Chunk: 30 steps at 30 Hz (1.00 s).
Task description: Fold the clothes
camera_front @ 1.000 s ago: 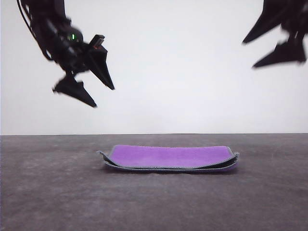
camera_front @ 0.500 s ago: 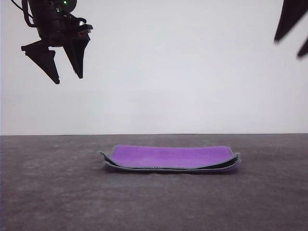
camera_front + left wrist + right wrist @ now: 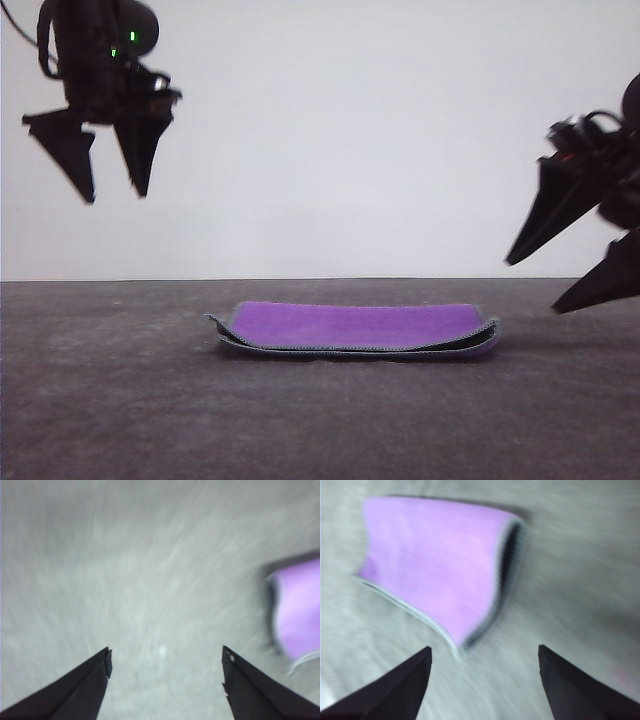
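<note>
While it hangs high over the left side of the table [image 3: 100,400], the left gripper [image 3: 112,196] points its two dark fingers straight down with a wide gap between them, and nothing is in that gap. From its own wrist camera, the left gripper [image 3: 165,661] has only bare grey table between its fingertips, and the cloth [image 3: 300,610] shows off to one side, well apart from the fingers and blurry. Below this gripper and off to its right, the cloth [image 3: 355,328] lies flat on the table. It is folded over, so two layers sit one on top of the other, with the purple face up and a grey stitched edge running along the front. At the end nearest the right gripper the layers gape a little, and a dark inside shows. Over on the right side, the right gripper [image 3: 532,286] is low, close to the table. Its fingers are spread wide and point down toward the cloth, holding nothing. It is near the cloth's end but not touching it. From its wrist camera, the right gripper [image 3: 485,652] hangs just beside the end of the cloth [image 3: 435,560].
</note>
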{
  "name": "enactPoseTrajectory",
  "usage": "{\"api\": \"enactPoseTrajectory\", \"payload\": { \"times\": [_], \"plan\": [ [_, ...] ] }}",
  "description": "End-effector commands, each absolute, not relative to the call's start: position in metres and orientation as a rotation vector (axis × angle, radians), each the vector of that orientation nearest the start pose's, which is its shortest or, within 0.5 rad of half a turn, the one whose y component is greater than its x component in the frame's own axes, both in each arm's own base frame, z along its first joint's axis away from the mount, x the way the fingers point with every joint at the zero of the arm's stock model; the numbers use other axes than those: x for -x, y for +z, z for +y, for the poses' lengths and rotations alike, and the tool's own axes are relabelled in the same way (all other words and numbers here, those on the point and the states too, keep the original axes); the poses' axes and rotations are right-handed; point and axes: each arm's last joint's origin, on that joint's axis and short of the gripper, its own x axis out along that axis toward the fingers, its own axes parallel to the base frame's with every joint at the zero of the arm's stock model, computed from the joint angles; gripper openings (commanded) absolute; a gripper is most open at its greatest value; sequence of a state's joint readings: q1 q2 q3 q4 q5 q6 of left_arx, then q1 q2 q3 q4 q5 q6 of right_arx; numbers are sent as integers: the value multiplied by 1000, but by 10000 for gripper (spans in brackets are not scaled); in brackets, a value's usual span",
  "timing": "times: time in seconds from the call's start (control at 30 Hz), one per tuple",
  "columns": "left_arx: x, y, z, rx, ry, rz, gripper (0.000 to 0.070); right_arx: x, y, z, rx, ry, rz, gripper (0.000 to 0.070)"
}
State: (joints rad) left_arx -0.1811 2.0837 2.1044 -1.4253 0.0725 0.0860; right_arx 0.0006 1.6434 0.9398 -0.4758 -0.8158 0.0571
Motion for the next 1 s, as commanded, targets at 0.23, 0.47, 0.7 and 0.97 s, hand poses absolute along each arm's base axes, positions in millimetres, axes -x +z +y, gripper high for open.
{"api": "enactPoseTrajectory", "payload": {
  "times": [0.23,0.47,0.7,0.97],
  "plan": [
    [-371,276,-71,-146,-230,1500,431,-319,144,26,-634,677,1155,430],
    [-321,273,-59,-120,-212,1452,431,-328,128,36,-697,749,1158,429],
    [-286,303,-52,-112,-213,1357,431,-330,127,54,-696,787,1159,245],
    [-275,319,-43,-101,-201,1292,431,-332,129,63,-683,807,1143,3]
  ]
}}
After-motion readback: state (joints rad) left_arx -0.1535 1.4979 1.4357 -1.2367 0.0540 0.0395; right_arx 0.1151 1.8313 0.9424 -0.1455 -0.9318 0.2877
